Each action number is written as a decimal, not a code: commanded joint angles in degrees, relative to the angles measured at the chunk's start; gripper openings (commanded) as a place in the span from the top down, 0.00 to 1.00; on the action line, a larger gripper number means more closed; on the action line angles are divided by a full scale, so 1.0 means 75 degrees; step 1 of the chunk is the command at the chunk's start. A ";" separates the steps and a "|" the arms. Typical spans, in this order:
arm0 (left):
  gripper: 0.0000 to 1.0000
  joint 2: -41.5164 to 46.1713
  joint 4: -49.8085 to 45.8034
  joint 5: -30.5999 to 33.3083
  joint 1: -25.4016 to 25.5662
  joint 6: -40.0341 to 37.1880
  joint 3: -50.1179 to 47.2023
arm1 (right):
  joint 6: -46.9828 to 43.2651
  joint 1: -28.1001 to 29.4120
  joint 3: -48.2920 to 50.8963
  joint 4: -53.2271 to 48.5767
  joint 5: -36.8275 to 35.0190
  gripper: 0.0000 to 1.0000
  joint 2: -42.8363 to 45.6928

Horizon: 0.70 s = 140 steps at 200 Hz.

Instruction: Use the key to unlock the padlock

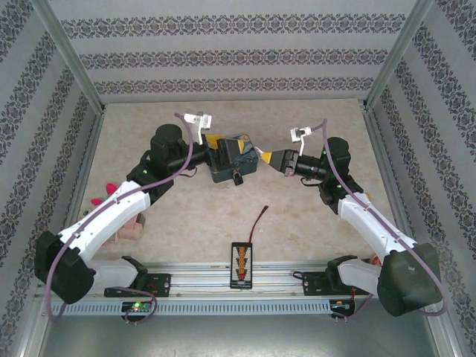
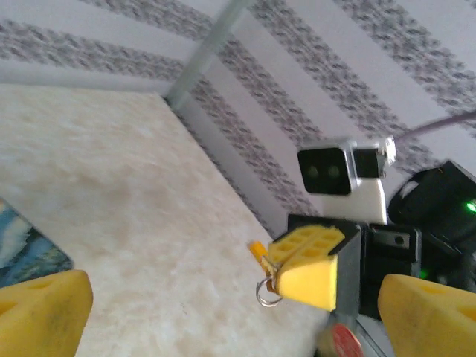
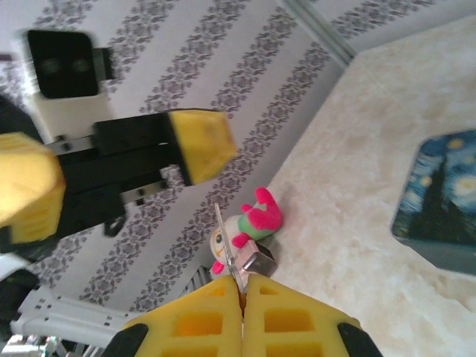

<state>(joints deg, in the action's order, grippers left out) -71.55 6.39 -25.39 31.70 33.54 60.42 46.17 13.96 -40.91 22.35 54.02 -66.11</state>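
We see the right tool (image 3: 242, 286) pinched shut on the key (image 3: 227, 238), the thin blade poking out past its yellow fingertips with a small key ring (image 2: 268, 290) dangling below. The left tool (image 1: 212, 141) stands wide open and holds nothing. It hovers high above the Starry Night tin (image 1: 230, 158). The padlock (image 1: 236, 178) sits at the tin's near side, apparently hanging from its latch, and neither tool touches it.

Our main worry is that nothing steadies the lock. If we push the key in now, the padlock could swing aside or the tin could slide on the bench (image 1: 186, 223). The key is also held by only a sliver of metal, so a slightly off-line push could twist it in the grip or knock it loose. We cannot tell which way the keyhole faces, so aiming is a guess. The two tools face each other closely across the tin and could clash if both move in.

There is room toward us. Bare bench lies in front of the padlock before the red-and-black wire (image 1: 260, 218) and the connector board (image 1: 240, 264). The patterned walls (image 1: 238, 59) close in behind and on both sides, and a plush toy (image 3: 253, 219) lies near the left wall.
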 commanded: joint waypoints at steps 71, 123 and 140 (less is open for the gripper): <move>0.00 -0.1811 -0.1647 0.6340 0.2542 0.1086 -0.0100 | -0.2086 -0.0322 0.0553 -0.4372 -0.2420 1.00 0.0863; 0.10 -0.3102 -0.2769 0.7094 0.2559 0.2513 0.0342 | -0.2639 -0.0375 0.0649 -0.4880 -0.3198 1.00 0.0469; 0.11 -0.3608 -0.3215 0.6882 0.2429 0.2699 0.0660 | -0.2714 -0.0417 0.0603 -0.4872 -0.3247 1.00 0.0306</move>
<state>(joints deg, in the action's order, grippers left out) -95.18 -10.92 23.92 50.54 48.47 61.23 28.86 11.70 -36.58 -12.32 32.47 -62.46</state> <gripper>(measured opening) 0.895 0.050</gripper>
